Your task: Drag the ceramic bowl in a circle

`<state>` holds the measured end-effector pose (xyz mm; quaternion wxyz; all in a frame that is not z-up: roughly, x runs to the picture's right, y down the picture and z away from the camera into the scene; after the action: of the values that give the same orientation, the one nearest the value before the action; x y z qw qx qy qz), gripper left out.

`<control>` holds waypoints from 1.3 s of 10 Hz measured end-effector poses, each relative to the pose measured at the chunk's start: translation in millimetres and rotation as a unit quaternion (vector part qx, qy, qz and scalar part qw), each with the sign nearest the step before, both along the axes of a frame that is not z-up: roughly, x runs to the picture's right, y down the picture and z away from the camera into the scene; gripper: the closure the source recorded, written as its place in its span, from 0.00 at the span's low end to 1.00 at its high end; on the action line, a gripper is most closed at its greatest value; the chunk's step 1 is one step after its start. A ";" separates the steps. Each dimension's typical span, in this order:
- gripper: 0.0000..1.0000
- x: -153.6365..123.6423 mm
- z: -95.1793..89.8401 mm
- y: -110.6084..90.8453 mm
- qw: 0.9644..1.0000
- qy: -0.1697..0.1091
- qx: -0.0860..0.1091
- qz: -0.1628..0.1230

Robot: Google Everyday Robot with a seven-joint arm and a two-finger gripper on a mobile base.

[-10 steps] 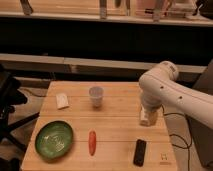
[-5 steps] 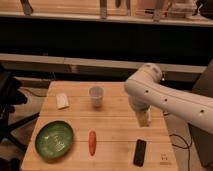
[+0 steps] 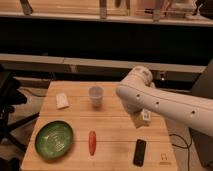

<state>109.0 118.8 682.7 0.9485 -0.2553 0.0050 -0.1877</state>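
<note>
Ceramic bowl (image 3: 54, 140) sits at the front-left corner of the counter (image 3: 112, 135), nothing touching it, so there's room to slide toward centre. A red stick-like item (image 3: 92, 142) just to its right may crowd the circle. Claw (image 3: 141, 119) hangs near the right edge, well apart from the bowl, not engaged. Can't tell if it's apart or together.

The white arm (image 3: 165, 107) reaches in from the right, bent — its gripper (image 3: 142, 119) hangs below the elbow, pointing down.
</note>
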 end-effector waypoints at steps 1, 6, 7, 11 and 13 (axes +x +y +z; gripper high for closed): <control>0.20 -8.0 0.2 2.3 1.000 -0.005 0.000 -0.011; 0.20 -45.7 8.4 3.7 0.998 -0.039 0.008 -0.051; 0.20 -49.3 8.5 5.6 0.998 -0.041 0.007 -0.055; 0.20 -70.3 10.7 15.1 0.994 -0.065 0.008 -0.089; 0.20 -85.0 14.3 16.2 0.991 -0.084 0.009 -0.104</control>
<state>24.0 135.0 697.0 0.9230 -0.2286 -0.0464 -0.3062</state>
